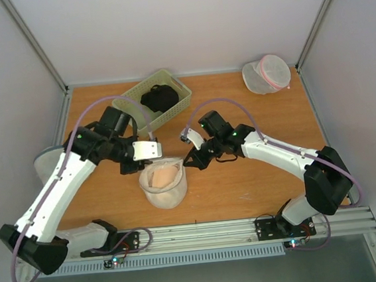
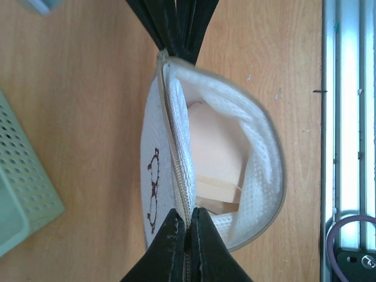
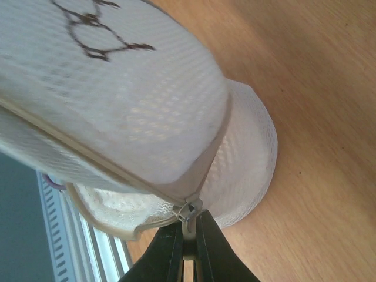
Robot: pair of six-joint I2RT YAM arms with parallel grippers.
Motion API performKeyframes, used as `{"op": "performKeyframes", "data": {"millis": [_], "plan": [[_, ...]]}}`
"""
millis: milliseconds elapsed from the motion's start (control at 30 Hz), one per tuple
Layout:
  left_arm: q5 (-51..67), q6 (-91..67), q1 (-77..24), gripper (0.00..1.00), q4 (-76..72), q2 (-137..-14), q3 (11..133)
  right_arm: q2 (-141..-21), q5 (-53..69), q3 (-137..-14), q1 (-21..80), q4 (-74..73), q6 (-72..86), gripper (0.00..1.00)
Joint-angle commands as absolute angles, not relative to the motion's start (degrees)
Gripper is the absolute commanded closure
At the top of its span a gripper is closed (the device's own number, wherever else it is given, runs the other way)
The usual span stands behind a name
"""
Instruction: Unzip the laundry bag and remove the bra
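The round cream-white mesh laundry bag (image 1: 166, 191) stands on the wooden table between the arms, its zip open along the top. A peach bra (image 1: 163, 176) lies inside, also seen in the left wrist view (image 2: 214, 144). My left gripper (image 1: 144, 168) is shut on the bag's zip edge at its left end (image 2: 188, 232). My right gripper (image 1: 191, 159) is shut on the small metal zip pull (image 3: 189, 210) at the bag's right end. The right gripper's dark fingers (image 2: 176, 29) show at the top of the left wrist view.
A pale green perforated basket (image 1: 177, 88) holding a black item (image 1: 159, 98) stands at the back, and its corner shows in the left wrist view (image 2: 23, 194). A white mesh bag with a pink zip (image 1: 266, 73) lies at the back right. A greyish-white bag (image 1: 43, 163) lies at the left edge. A metal rail (image 1: 203, 233) runs along the front.
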State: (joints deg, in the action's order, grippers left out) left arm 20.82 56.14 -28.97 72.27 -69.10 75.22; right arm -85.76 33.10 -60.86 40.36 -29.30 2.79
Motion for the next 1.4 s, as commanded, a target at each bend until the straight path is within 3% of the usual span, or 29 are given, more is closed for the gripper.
{"op": "performKeyframes", "data": {"millis": [0, 333, 567, 700, 933, 1100, 1133, 1167, 1233, 1267, 1367], "plan": [[23.95, 62.15, -28.91, 0.99, 84.47, -65.93, 82.68, -83.99, 30.29, -61.93, 39.93, -32.87, 0.89, 0.99], [36.06, 71.44, -28.92, 0.99, 89.78, -64.58, 92.84, -83.32, 34.32, -60.32, 40.36, -31.24, -4.56, 0.99], [39.88, 79.42, -29.35, 0.99, 94.10, -64.53, 95.02, -85.12, 36.44, -61.43, 41.02, -30.93, -5.92, 0.99], [36.60, 74.40, -29.36, 0.99, 88.04, -65.16, 95.87, -85.97, 38.76, -62.56, 43.04, -31.23, -6.68, 0.99], [26.76, 64.13, -26.57, 0.99, 70.57, -62.37, 80.53, -80.71, 35.74, -56.27, 43.07, -25.61, -1.32, 0.99], [29.26, 68.28, -24.35, 0.99, 69.15, -61.32, 70.30, -76.50, 29.44, -51.81, 44.33, -21.88, 5.24, 0.99], [28.96, 70.00, -24.42, 0.97, 68.44, -61.10, 68.03, -76.22, 27.10, -51.48, 46.00, -21.96, 5.42, 0.99], [28.50, 69.58, -24.43, 0.85, 67.68, -61.09, 66.12, -76.01, 24.42, -51.42, 48.27, -22.19, 5.54, 0.99], [28.46, 68.37, -24.43, 0.39, 67.88, -60.66, 62.95, -75.95, 22.84, -51.24, 50.53, -21.25, 6.69, 0.99], [28.85, 68.26, -24.54, 0.27, 67.87, -60.24, 61.54, -75.94, 23.44, -50.81, 50.98, -20.15, 7.82, 0.99], [28.64, 63.17, -26.12, 0.26, 64.23, -58.48, 59.92, -76.60, 24.37, -50.61, 52.15, -17.60, 10.39, 0.99]]}}
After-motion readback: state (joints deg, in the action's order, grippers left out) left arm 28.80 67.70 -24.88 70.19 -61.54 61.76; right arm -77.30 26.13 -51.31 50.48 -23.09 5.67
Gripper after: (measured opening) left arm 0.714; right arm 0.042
